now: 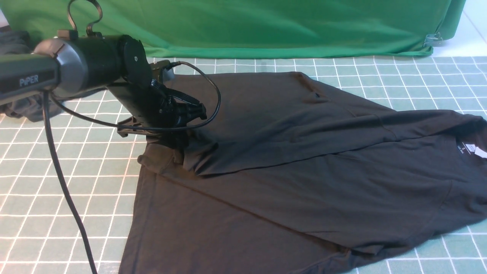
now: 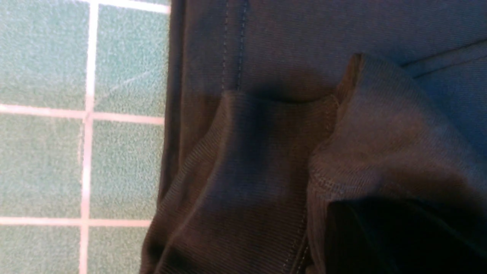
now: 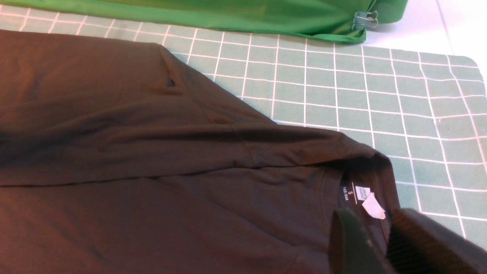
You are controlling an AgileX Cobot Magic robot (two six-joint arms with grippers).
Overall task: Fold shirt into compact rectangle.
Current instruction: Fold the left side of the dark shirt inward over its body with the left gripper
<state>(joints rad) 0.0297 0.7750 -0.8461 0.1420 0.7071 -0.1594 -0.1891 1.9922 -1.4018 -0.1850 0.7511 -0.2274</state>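
Shirt [image 1: 304,160], one, neck label [image 3: 372,204], one

Left gripper [image 1: 167,146] indistinct against dark shirt [image 1: 304,171]

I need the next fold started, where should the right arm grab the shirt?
Probably pinch the shirt's collar rim beside the white neck label, coming from the robot's right, where the right gripper sits open. That rim stands up doubled; the rest lies in folds.
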